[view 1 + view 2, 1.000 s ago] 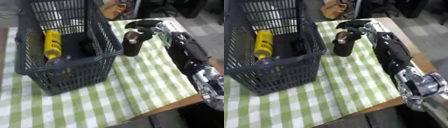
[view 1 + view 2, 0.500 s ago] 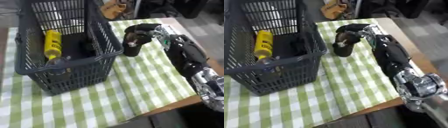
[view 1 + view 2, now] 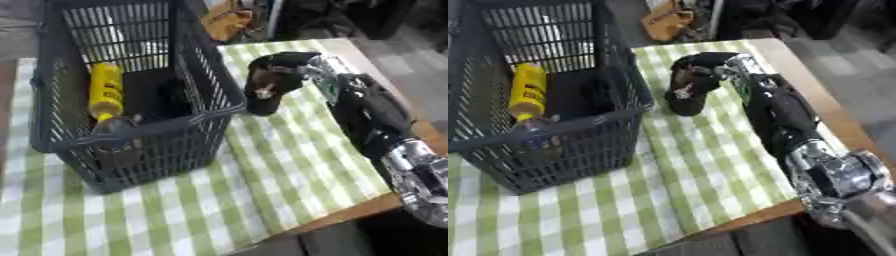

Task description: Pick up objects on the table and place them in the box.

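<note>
Now the right hand [image 3: 278, 70] has its fingers curled round a dark object [image 3: 262, 97] standing on the checked tabletop [image 3: 289, 165], just beside the basket [image 3: 201, 117] at its 3 o'clock; a yellow bottle [image 3: 105, 95] lies inside.

Plastic basket [image 3: 210, 107], cloth tablecloth [image 3: 289, 150]
</note>
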Available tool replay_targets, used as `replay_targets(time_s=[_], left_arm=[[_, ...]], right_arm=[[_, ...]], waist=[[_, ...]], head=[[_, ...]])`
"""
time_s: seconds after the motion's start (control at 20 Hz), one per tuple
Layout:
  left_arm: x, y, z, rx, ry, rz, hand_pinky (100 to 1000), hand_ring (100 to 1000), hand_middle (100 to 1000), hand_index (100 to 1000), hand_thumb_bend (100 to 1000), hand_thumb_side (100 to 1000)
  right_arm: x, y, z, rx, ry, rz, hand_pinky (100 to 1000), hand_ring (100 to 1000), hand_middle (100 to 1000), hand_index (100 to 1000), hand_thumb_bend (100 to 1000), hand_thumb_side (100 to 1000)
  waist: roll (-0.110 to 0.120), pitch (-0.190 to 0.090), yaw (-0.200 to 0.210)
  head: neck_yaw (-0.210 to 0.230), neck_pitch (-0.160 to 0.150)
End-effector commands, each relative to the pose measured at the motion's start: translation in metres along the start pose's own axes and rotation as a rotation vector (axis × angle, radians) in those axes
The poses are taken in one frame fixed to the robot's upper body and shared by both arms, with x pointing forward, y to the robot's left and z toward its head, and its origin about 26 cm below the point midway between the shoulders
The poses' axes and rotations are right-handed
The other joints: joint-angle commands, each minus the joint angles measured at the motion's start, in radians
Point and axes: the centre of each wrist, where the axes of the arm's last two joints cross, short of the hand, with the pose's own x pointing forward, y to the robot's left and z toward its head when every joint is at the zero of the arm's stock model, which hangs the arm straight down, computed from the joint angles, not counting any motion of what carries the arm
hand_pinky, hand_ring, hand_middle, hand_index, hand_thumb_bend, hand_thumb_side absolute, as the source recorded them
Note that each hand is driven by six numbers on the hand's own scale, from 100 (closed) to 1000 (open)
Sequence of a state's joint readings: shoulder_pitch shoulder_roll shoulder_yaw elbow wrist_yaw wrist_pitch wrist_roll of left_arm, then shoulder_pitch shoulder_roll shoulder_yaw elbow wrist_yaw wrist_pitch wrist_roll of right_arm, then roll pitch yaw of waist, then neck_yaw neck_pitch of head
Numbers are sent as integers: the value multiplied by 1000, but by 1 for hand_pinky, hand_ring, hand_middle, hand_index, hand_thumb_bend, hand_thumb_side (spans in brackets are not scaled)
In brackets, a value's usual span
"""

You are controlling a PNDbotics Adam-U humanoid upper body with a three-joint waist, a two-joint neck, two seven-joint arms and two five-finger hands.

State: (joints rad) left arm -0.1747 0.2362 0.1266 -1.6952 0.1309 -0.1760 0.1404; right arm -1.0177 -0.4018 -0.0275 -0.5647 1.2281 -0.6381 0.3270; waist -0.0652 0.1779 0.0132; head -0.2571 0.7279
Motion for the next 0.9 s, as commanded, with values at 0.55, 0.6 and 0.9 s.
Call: replay_targets(time_s=[0.55, 0.6, 0.9], left_arm=[[6, 1, -4, -10, -27, -2, 432, 959, 840, 822, 727, 843], [6, 1, -4, -10, -27, -2, 432, 959, 840, 822, 728, 844], [6, 1, -4, -10, -28, -2, 433, 959, 840, 823, 729, 844]], right_arm=[[-17, -3, 17, 35, 66, 123, 1000, 1000, 997, 1000, 622, 750], [-17, -2, 17, 37, 65, 126, 1000, 1000, 996, 1000, 623, 751], [-16, 3, 15, 49, 53, 130, 1000, 1000, 995, 1000, 620, 751]], waist=[[19, -15, 0], [19, -15, 0], [19, -15, 0]], head=[[-5, -10], [-5, -10], [-6, -12]])
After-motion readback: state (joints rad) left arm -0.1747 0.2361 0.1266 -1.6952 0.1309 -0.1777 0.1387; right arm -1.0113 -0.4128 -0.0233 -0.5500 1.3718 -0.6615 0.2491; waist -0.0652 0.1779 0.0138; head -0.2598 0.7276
